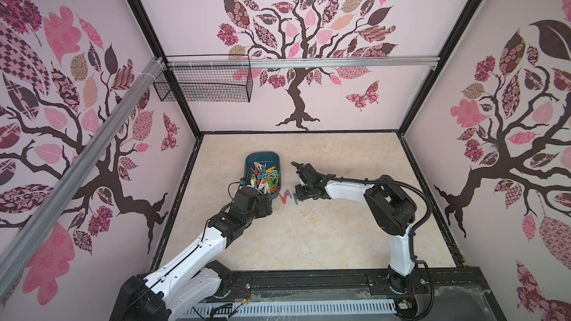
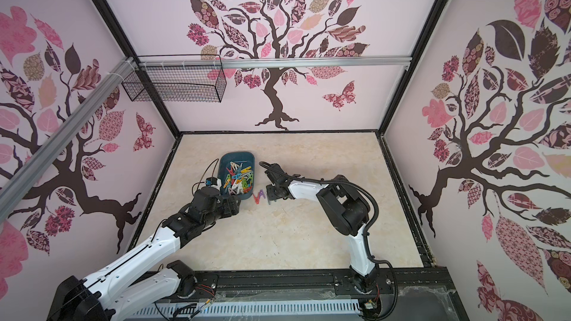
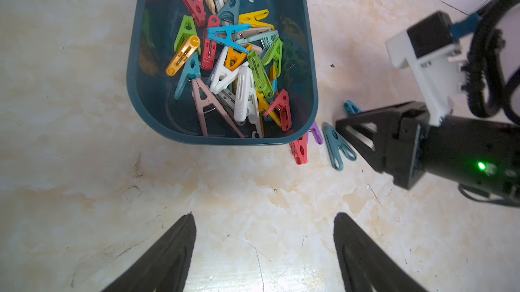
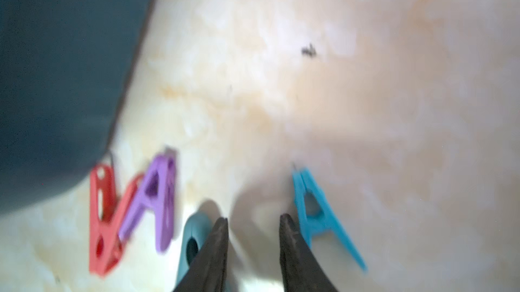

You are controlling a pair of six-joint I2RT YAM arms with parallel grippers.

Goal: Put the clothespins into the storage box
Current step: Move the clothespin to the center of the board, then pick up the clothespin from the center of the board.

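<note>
The dark teal storage box [image 1: 249, 161] [image 2: 223, 161] [image 3: 135, 79] [image 4: 56, 79] sits left of centre on the table, holding a heap of mixed-colour clothespins [image 1: 265, 178] [image 3: 230, 60]. By its near right corner lie loose clothespins: a red one [image 3: 299, 150] [image 4: 102, 220], a purple one [image 3: 316, 133] [image 4: 159, 200], a teal one [image 3: 336, 147] [image 4: 194, 237] and a blue one [image 3: 350, 107] [image 4: 318, 214]. My right gripper [image 1: 296, 197] [image 4: 253, 219] is low over the table, partly open, with bare table between its tips. The teal and blue pegs lie just outside them. My left gripper [image 1: 267, 203] [image 3: 263, 214] stands wide open and empty at the box's near end.
A black wire mesh basket [image 1: 204, 83] hangs from the aluminium rail on the back wall, high above the table. Patterned walls close in the table on three sides. My two arms reach in from the near edge toward the box.
</note>
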